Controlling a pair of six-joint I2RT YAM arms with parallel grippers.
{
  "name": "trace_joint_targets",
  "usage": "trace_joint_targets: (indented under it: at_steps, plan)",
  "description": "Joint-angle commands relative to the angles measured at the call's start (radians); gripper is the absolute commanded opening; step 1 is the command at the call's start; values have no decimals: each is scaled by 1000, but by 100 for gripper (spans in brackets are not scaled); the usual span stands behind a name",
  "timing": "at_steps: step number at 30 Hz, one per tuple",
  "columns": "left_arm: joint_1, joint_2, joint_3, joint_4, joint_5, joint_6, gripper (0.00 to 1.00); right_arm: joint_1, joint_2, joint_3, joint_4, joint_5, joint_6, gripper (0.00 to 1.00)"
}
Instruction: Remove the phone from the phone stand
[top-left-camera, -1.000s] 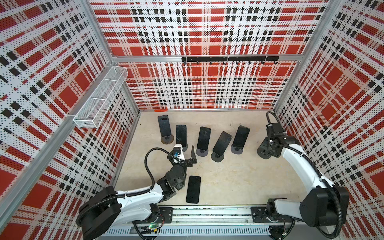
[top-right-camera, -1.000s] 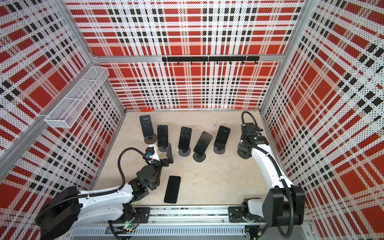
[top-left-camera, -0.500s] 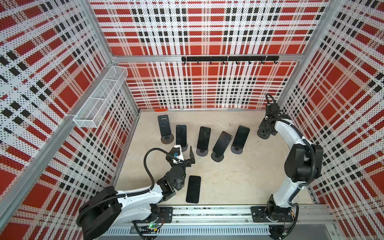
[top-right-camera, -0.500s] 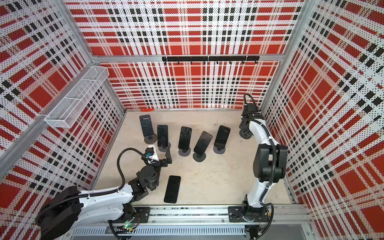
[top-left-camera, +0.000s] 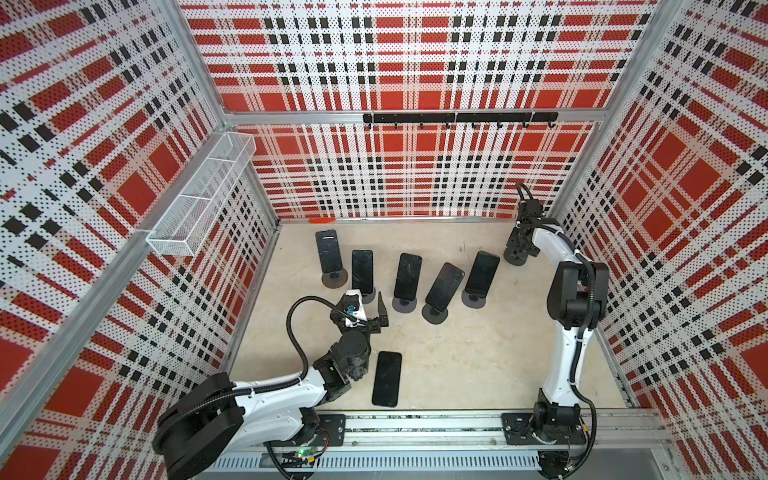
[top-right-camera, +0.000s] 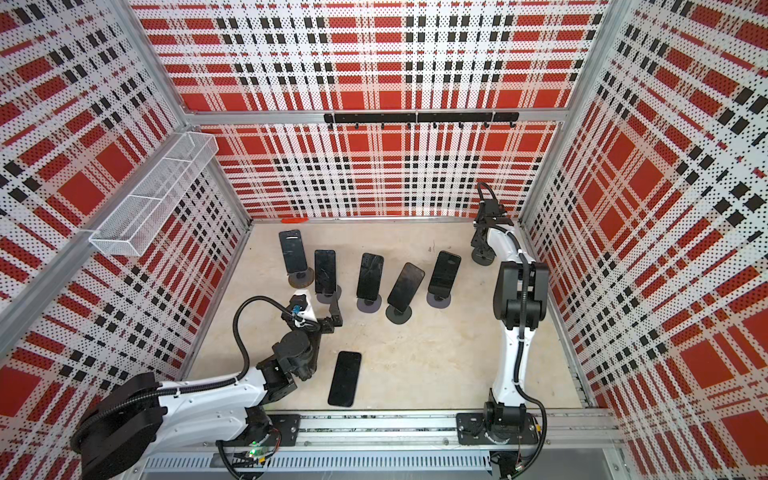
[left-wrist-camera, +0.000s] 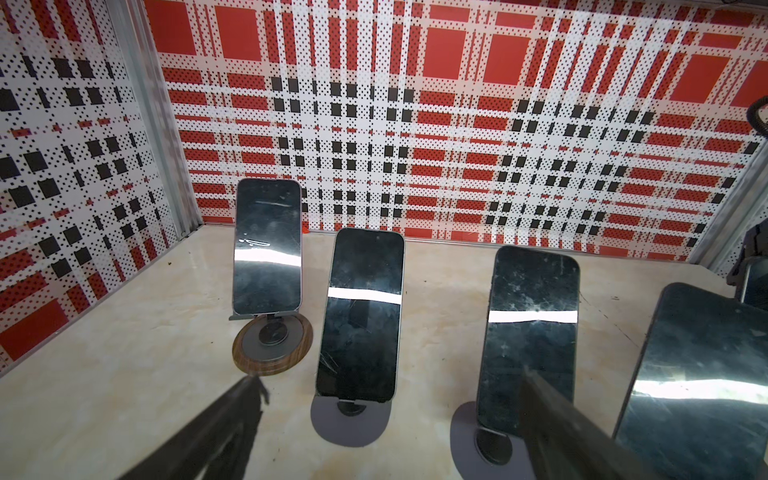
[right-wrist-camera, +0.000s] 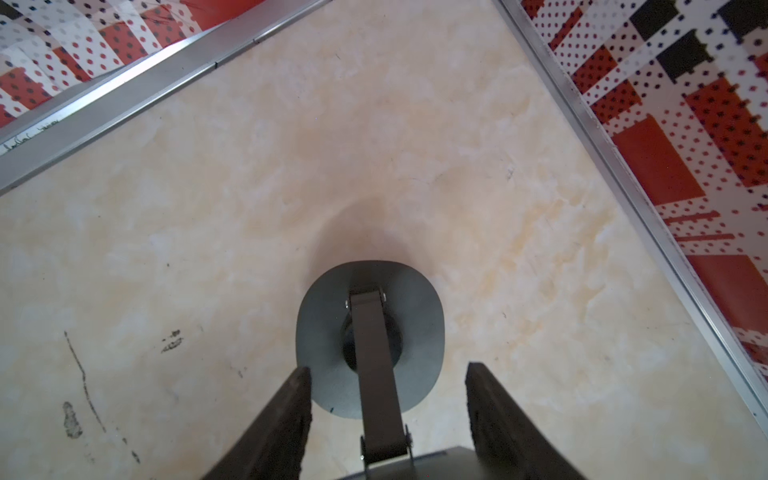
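Note:
Several dark phones lean on round-based stands in a row across the table. My left gripper (top-left-camera: 368, 301) (top-right-camera: 320, 305) hangs open just in front of the second phone from the left (top-left-camera: 362, 271) (left-wrist-camera: 361, 311) on its grey phone stand (left-wrist-camera: 353, 424). In the left wrist view its fingers (left-wrist-camera: 249, 395) stand wide either side of that phone. My right gripper (top-left-camera: 519, 249) (right-wrist-camera: 388, 368) is in the back right corner, shut on the top plate of an empty grey phone stand (right-wrist-camera: 324, 324) (top-right-camera: 483, 260). No phone is on that stand.
One phone (top-left-camera: 386, 378) (top-right-camera: 345, 378) lies flat near the front rail beside the left arm. A wood-rimmed stand (left-wrist-camera: 272, 340) holds the leftmost phone. Plaid walls with metal frame rails (right-wrist-camera: 623, 166) close in beside the right gripper. A wire basket (top-left-camera: 199, 199) hangs on the left wall.
The right arm has swung back with the empty stand, from beside the row's right end into the back right corner. The left arm has stayed still.

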Motion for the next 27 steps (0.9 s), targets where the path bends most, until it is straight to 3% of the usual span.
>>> trace_joint_targets:
  at_steps: [1,27]
  plan:
    - [6,-8,-12,25,-5,6,98,35,19,24,4,40,-32,60]
    - [3,-17,-14,25,38,-12,98,36,172,117,126,-17,-116,61]
